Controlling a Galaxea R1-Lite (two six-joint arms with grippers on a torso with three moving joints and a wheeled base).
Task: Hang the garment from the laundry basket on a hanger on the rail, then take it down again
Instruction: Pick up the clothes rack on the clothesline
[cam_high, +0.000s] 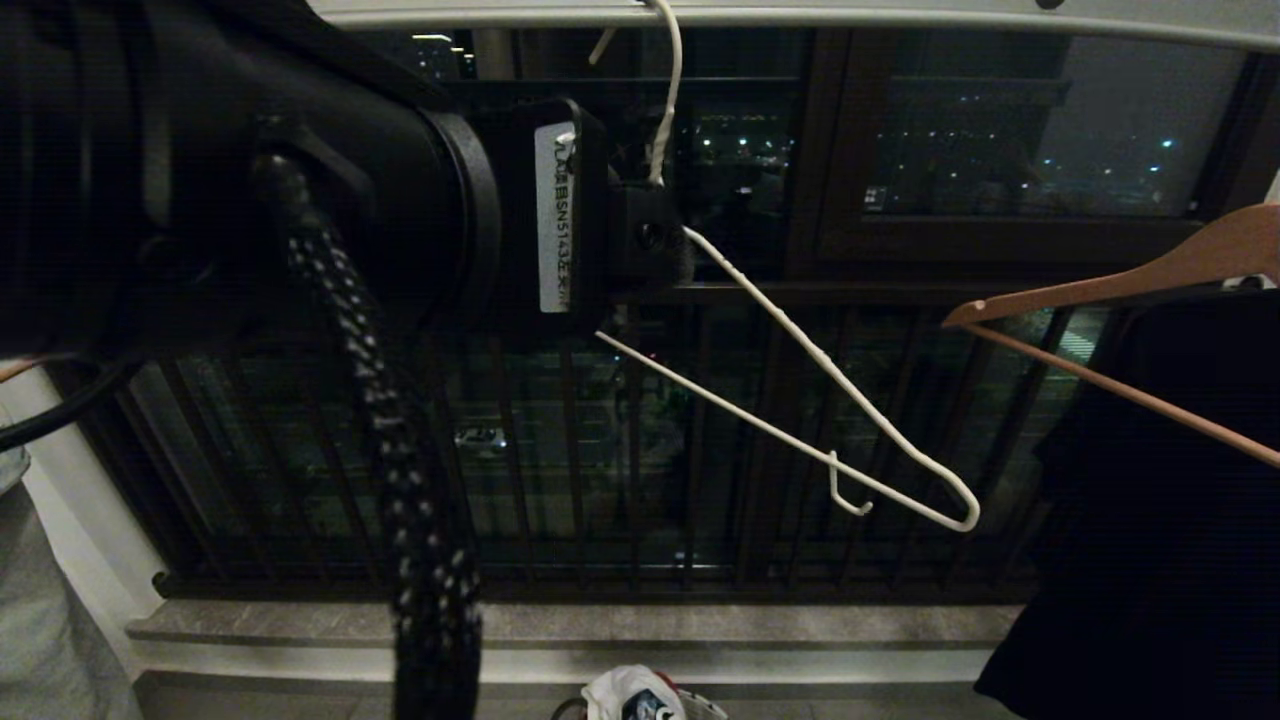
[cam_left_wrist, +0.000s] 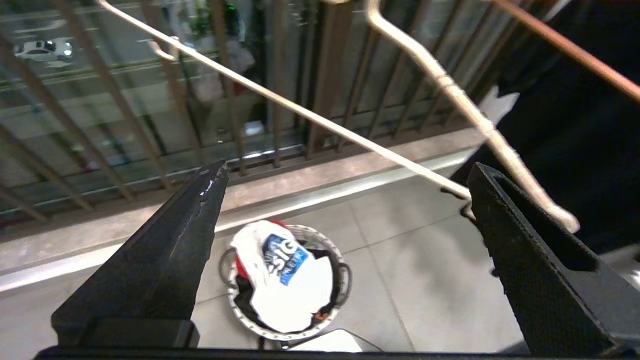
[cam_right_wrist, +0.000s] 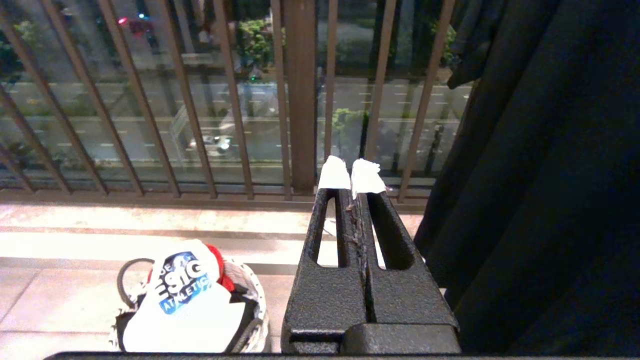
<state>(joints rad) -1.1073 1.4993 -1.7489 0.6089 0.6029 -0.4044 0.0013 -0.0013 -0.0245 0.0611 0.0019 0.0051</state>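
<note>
The white wire hanger (cam_high: 820, 360) hangs tilted by its hook from the pale rail (cam_high: 900, 15) at the top of the head view. My left arm (cam_high: 300, 180) is raised beside the hanger's neck. My left gripper (cam_left_wrist: 345, 185) is open with nothing between the jaws. The hanger (cam_left_wrist: 300, 107) slants across just past one fingertip (cam_left_wrist: 492, 200). Far below on the floor, the white garment (cam_left_wrist: 285, 280) with its blue print lies in the round laundry basket (cam_left_wrist: 325, 245). My right gripper (cam_right_wrist: 352, 175) is shut and empty, held well above the floor.
A brown wooden hanger (cam_high: 1130, 270) carries a large black garment (cam_high: 1150, 520) at the right, close to the wire hanger. The dark balcony railing (cam_high: 600, 450) and a stone sill (cam_high: 700, 620) stand behind. A red cloth (cam_right_wrist: 217, 265) lies under the garment in the basket.
</note>
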